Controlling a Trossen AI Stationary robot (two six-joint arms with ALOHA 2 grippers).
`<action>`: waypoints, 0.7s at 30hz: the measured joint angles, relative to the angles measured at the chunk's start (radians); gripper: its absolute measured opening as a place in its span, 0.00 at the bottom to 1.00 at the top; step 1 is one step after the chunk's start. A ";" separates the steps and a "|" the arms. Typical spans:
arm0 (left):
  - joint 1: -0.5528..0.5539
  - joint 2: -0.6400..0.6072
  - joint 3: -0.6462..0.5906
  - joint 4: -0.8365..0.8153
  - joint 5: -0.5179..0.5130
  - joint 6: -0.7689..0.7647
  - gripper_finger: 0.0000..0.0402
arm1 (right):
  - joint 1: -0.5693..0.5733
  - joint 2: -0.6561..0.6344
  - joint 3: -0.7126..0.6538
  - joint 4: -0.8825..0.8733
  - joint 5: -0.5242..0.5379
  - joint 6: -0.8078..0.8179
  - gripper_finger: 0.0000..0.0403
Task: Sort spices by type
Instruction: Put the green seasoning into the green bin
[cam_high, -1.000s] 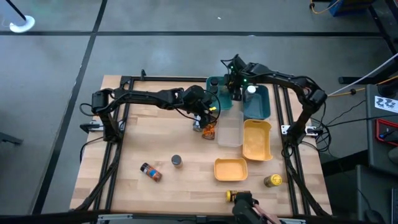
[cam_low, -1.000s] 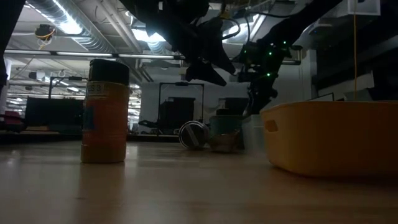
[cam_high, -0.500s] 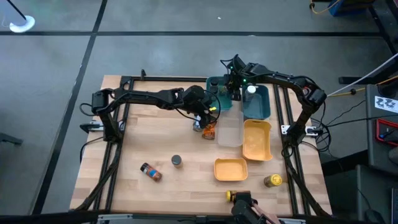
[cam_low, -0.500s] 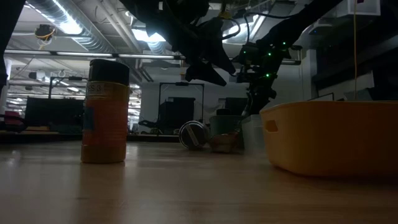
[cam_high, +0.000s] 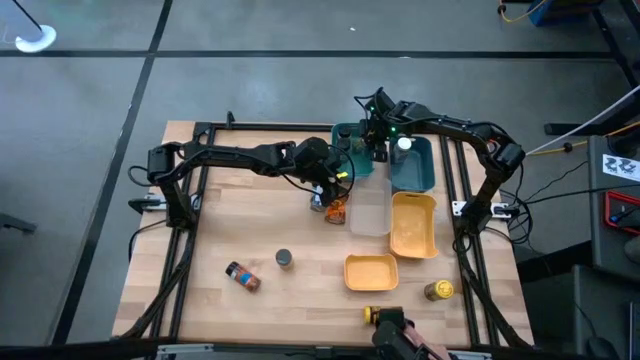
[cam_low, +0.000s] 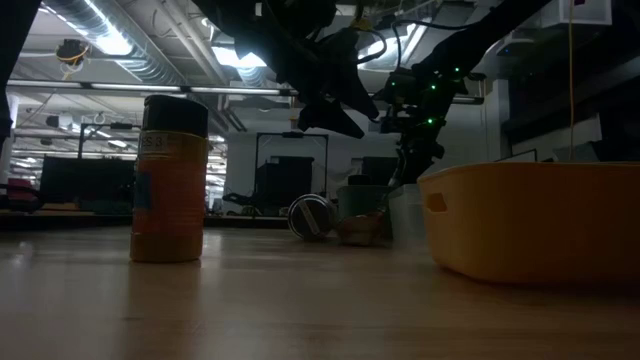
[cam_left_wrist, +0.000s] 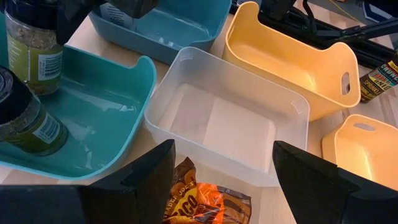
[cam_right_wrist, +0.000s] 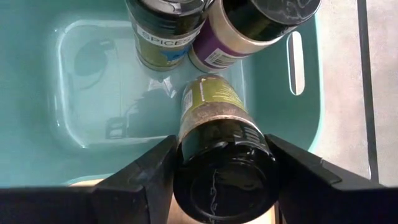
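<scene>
Desk (cam_high: 250, 240): wooden top carrying all bins and the loose spices.
Clear bin (cam_left_wrist: 230, 118): empty, between the teal bin and the large yellow bin (cam_left_wrist: 292, 68).
Teal bin (cam_right_wrist: 93, 81): far side of the desk; holds two upright jars, one labelled "SPICES" (cam_right_wrist: 163, 37) and one with a purple band (cam_right_wrist: 239, 37).
Right hand (cam_right_wrist: 221, 171): over the teal bin, clenched on a dark-lidded green-label jar (cam_right_wrist: 217, 137), which sits between the fingers above the bin floor.
Left hand (cam_left_wrist: 221, 180): fingers spread, grasping nothing, hovering well above the orange-brown packet (cam_left_wrist: 202, 199) that lies on the desk beside the clear bin.
Loose spices: dark-lidded jar (cam_high: 284, 258) and a jar lying on its side (cam_high: 241, 277) on the near-left desk; yellow-lidded jar (cam_high: 438, 290) near the small yellow bin (cam_high: 371, 271).
Step in hand: judged as placing the green-label jar with its like in the teal bin.
Next move, right: lower until the jar stands on the bin floor clear of its two neighbours, then release.
Next move, left: descend squarely over the packet and close; thin foil may slip.
</scene>
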 joint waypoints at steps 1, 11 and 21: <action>0.000 0.000 0.000 0.000 0.000 0.000 0.63 | 0.000 0.000 0.000 0.000 0.000 0.000 0.55; 0.000 0.000 0.000 0.000 0.000 0.000 0.63 | 0.000 0.000 0.000 0.015 0.010 0.000 0.64; 0.000 0.000 0.000 0.000 0.000 -0.002 0.63 | 0.000 0.000 0.000 0.045 0.011 0.000 0.67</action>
